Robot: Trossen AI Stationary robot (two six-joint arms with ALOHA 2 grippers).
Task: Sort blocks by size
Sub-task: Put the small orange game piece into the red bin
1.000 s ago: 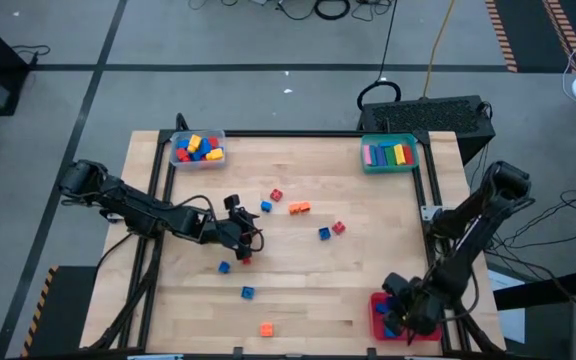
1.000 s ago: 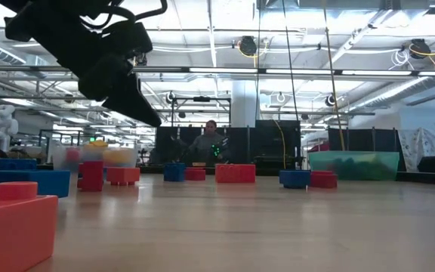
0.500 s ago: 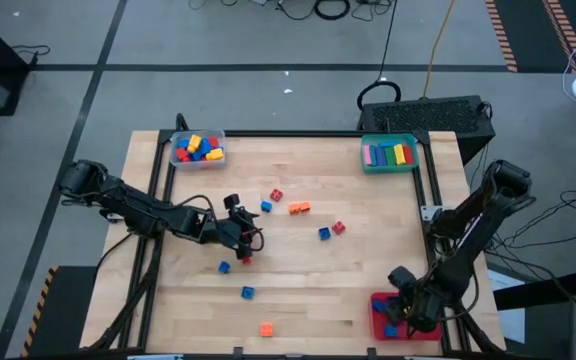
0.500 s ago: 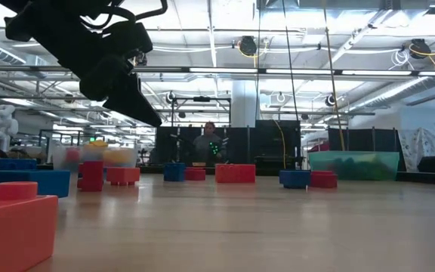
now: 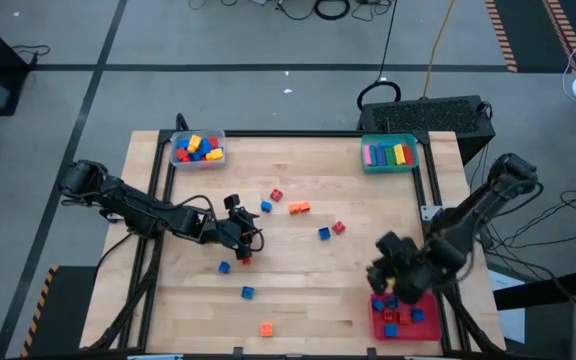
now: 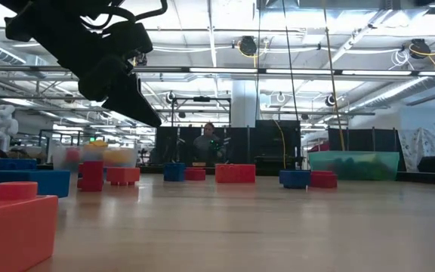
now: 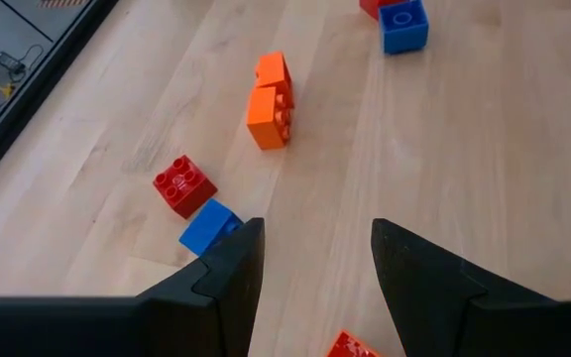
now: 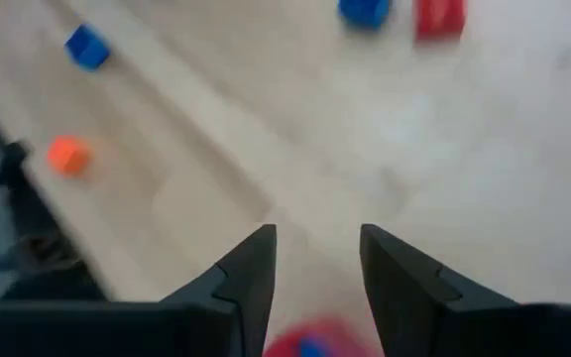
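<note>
Right gripper has lifted off the red tray toward table centre, jaws spread, empty; drop likely done; left gripper unmoved, jaws parted, hovering; loose blocks remain mid-table.

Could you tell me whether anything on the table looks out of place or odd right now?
Nothing looks damaged or spilled. Several small blocks, such as the orange block and a blue one, lie scattered on the bare table, outside the clear tray, teal tray and red tray. They simply look unsorted.
</note>
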